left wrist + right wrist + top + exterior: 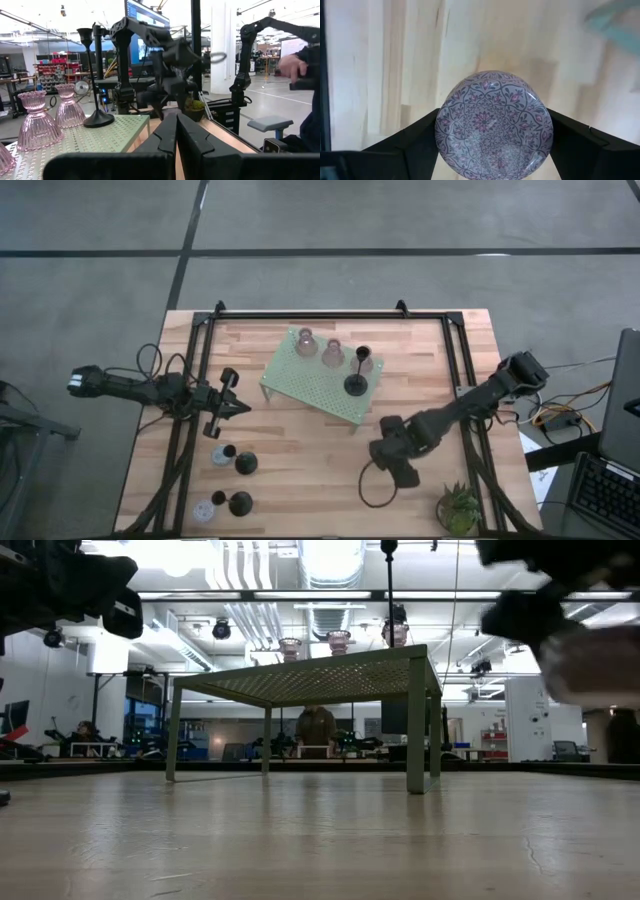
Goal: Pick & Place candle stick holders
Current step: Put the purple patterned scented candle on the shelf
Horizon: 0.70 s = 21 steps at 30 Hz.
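Note:
My right gripper [396, 459] hangs over the table's near right part, shut on a squat round lavender holder with a flower pattern [494, 125]. My left gripper [241, 407] is shut and empty, at the table's left, pointing toward the pale green perforated stand [318, 380]. On the stand's top stand three pinkish glass holders [332, 352] and one black slim-stemmed holder [356, 383], each on its base. Several more small holders [244, 464] stand on the table at the near left. My right gripper pinches the round lavender holder by its two opposite sides [442, 131] between its two fingers [412, 142]. The patterned round face is turned toward the wrist camera. The wooden table shows beyond it, and in the low view the gripper [585, 650] is well above the tabletop.
A spiky green potted plant [458, 508] stands at the near right corner. A dark cable loop [377, 489] lies near my right gripper. A black frame rail [330, 315] runs along the table's far edge and sides. Bare wood lies between the stand and the near edge.

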Available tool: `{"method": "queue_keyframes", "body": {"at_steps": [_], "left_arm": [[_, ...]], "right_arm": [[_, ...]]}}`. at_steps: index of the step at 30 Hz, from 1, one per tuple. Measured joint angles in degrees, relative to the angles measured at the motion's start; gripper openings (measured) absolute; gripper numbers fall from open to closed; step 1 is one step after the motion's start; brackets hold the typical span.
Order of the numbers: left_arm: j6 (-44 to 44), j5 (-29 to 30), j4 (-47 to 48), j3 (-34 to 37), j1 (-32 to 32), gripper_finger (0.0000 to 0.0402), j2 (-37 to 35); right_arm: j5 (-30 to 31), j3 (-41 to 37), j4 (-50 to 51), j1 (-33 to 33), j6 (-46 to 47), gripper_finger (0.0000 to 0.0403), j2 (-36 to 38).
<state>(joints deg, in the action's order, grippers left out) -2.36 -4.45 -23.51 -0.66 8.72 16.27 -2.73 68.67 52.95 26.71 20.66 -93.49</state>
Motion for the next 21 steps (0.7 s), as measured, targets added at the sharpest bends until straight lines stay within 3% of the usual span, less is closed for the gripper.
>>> {"method": "queue_keyframes", "body": {"at_steps": [10,21], "left_arm": [[0.0,0.0,0.0,0.0,0.0,0.0016,0.0],[0.0,0.0,0.0,0.0,0.0,0.0016,0.0]], "right_arm": [[4.3,12.8,5.7,-7.6,-12.5,0.0301,0.0],[4.6,15.3,4.6,-15.2,-16.4,0.0303,-0.6]]}}
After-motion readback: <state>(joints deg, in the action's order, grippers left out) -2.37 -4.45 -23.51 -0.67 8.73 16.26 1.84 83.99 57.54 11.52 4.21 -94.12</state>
